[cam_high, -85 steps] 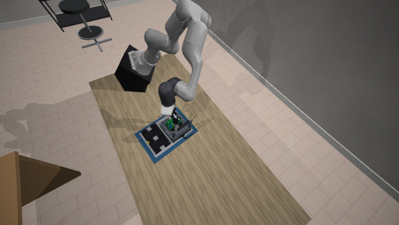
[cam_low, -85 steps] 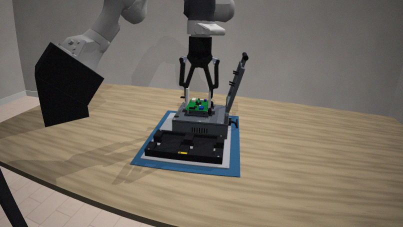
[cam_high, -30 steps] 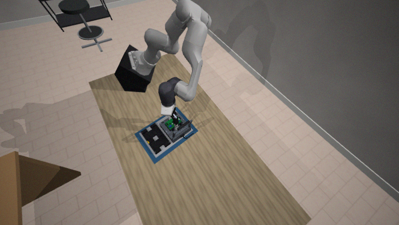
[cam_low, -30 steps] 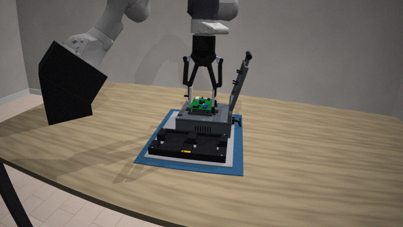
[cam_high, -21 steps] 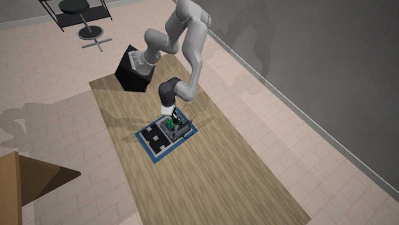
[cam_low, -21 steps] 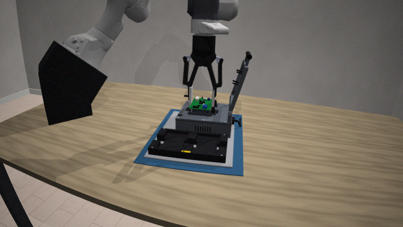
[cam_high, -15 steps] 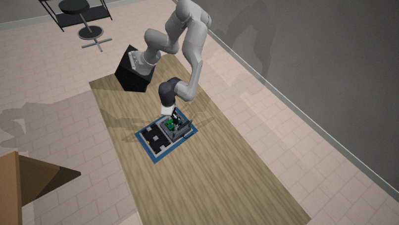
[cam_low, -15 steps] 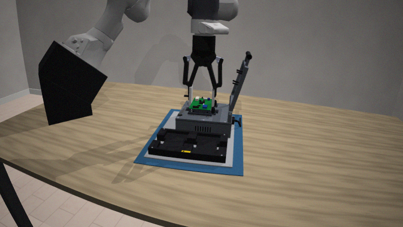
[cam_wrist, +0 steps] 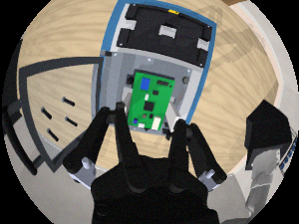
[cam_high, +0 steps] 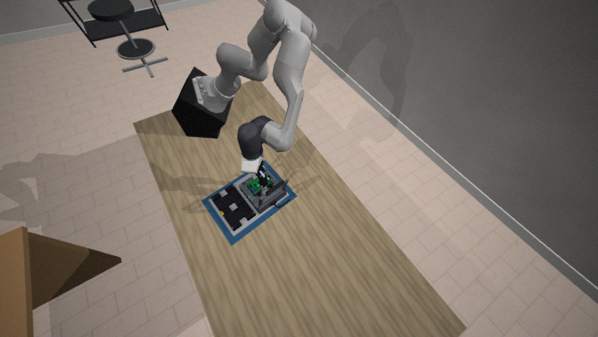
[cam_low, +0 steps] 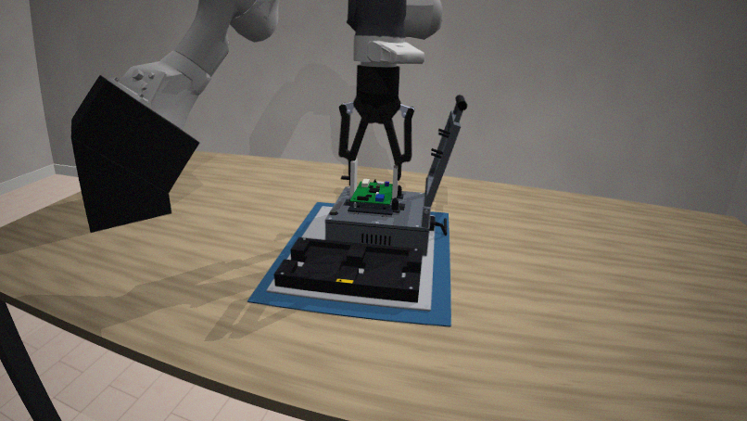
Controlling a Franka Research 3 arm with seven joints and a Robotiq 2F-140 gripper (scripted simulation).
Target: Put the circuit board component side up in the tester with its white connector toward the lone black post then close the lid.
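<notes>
Circuit board (cam_high: 254, 185) (cam_low: 365, 199) (cam_wrist: 158, 95): pinched by its long edges between the pale fingertips of the gripper (cam_high: 262, 182) (cam_low: 374, 191) (cam_wrist: 149, 103), component side up, roughly level. Tester (cam_high: 257, 205) (cam_low: 376, 230) (cam_wrist: 112, 74) directly beneath the fingers; board over its nest, pins through holes: can't tell. White connector (cam_low: 365, 183) (cam_wrist: 156, 122) at the board's end nearer the gripper's palm in wrist view. Lid (cam_low: 443, 157) (cam_wrist: 60, 61) raised, beside the fingers. Black tray (cam_high: 240, 212) (cam_low: 313, 285) (cam_wrist: 149, 45) lies beyond the tester from the fingers.

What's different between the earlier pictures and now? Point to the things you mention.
Nothing on the bench has visibly moved. The exterior view's framing shifted slightly after its oldest picture. The pincer (cam_high: 262, 182) (cam_low: 373, 190) (cam_wrist: 149, 103) stayed at the board (cam_low: 372, 193) (cam_wrist: 150, 101), the lid (cam_low: 443, 157) (cam_wrist: 62, 62) open, the tray (cam_high: 233, 206) (cam_low: 345, 287) (cam_wrist: 159, 41) in place. Whether its grip eased, I can't tell.
</notes>
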